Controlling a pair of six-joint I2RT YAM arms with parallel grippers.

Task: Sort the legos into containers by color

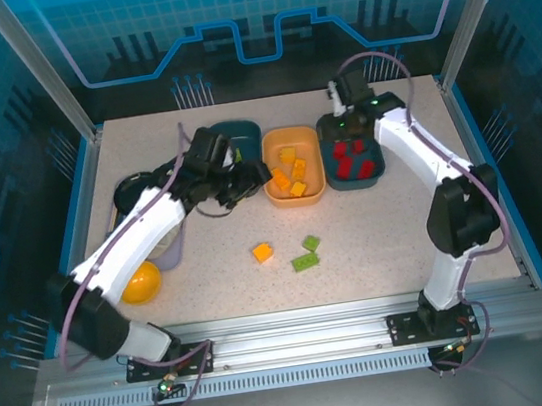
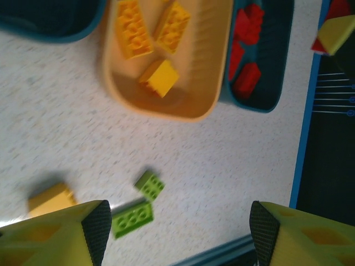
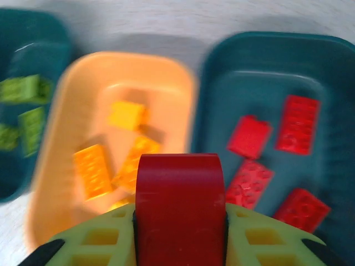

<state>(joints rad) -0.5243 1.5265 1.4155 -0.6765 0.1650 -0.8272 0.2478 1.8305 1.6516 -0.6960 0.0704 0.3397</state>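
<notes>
My right gripper [image 3: 180, 246] clamps a red brick [image 3: 180, 188], its teal tray [image 3: 266, 40] ahead-right. My left gripper [image 2: 177, 235] gapes empty over unsorted strays: two green bricks [image 2: 133, 218], one yellow brick [image 2: 50, 198].

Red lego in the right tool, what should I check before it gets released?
1. Red lego gripped in right tool: ok.
2. Right tool over the right teal tray, not the orange tray: cannot tell; in the wrist view the brick sits over their shared edge.
3. Right teal tray holds only red: ok.
4. Orange tray holds only yellow: ok.
5. Left tool open, empty: ok.
6. Table sorted out: not ok; one yellow lego and two green legos lie loose.
</notes>
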